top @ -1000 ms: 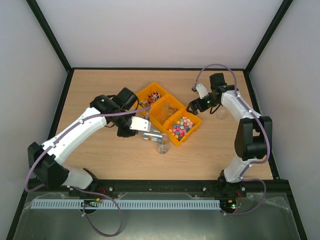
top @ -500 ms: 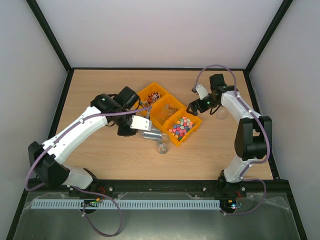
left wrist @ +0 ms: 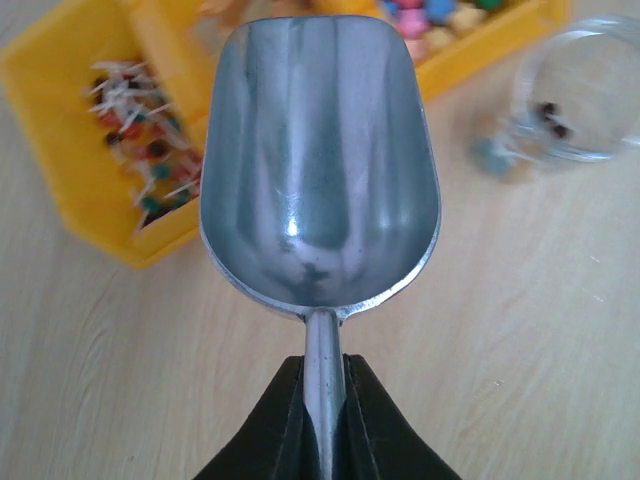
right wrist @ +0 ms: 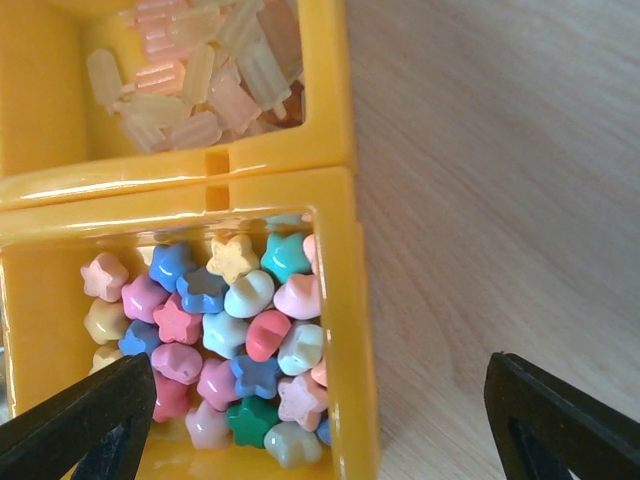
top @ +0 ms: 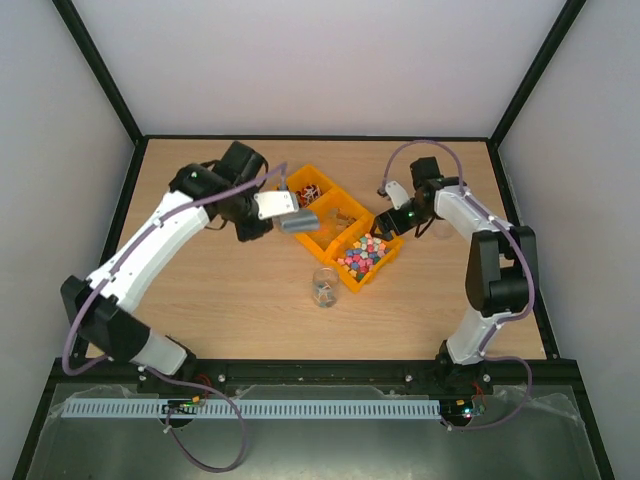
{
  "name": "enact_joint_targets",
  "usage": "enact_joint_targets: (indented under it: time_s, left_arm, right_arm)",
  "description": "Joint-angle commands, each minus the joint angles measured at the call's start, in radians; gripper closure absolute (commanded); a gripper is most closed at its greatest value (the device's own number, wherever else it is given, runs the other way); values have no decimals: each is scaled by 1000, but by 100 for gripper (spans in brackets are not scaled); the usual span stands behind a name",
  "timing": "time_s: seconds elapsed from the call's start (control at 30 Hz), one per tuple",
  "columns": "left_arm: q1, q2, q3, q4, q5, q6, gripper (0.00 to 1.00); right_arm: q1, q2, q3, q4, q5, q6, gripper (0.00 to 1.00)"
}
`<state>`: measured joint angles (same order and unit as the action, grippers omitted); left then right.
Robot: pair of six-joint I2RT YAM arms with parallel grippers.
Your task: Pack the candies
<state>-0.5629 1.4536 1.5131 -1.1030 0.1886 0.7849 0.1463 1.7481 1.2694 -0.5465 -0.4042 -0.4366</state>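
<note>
At the bottom of the top view, both arm bases sat at the near edge of the table (top: 220, 310). The left arm (top: 150, 245) rose from the lower left in a long diagonal toward the upper left, bent at its elbow and turned its wrist rightward, so the left gripper (left wrist: 322, 405) pointed toward the centre of the frame. Its black fingers (left wrist: 282, 425) were clamped on the thin handle of a silver scoop (left wrist: 320, 170), whose bowl faced up, empty, above the wood. The right arm (top: 495, 275) stood up from the lower right, folded at mid-height and reached left, with its wrist over the right end of the yellow bins (right wrist: 335, 110). The right gripper (right wrist: 320, 395) was spread wide and grasped nothing, one finger at each lower corner of the wrist view. Below centre, a clear glass (top: 324, 287) stood just beside the bins' near corner with a few pieces in its bottom. Beyond it the three bins ran in a diagonal row. The candies (right wrist: 225, 335), star-shaped in pink, blue, yellow and green, filled the nearest. Pale ribbed sweets (right wrist: 195, 85) lay in the middle one and small white-sticked lollipops (left wrist: 140, 150) in the farthest, closest to the scoop.
</note>
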Motion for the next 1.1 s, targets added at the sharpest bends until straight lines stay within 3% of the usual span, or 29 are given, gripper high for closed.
enact_joint_targets:
  time_s: [0.0, 0.33, 0.57, 0.73, 1.07]
  left_arm:
    - [91, 120, 110, 10, -61, -139, 98]
    - [199, 403, 340, -88, -221, -151, 98]
    - [202, 578, 487, -187, -280, -154, 98]
    - [189, 620, 503, -192, -314, -146, 98]
    - [126, 677, 497, -195, -357, -165, 98]
  right_arm:
    - [29, 32, -19, -22, 18, -10, 11]
    - [50, 76, -12, -23, 82, -51, 21]
    - [67, 117, 22, -18, 108, -66, 37]
    - [74, 122, 32, -20, 107, -63, 45]
    - [90, 101, 21, -10, 138, -70, 52]
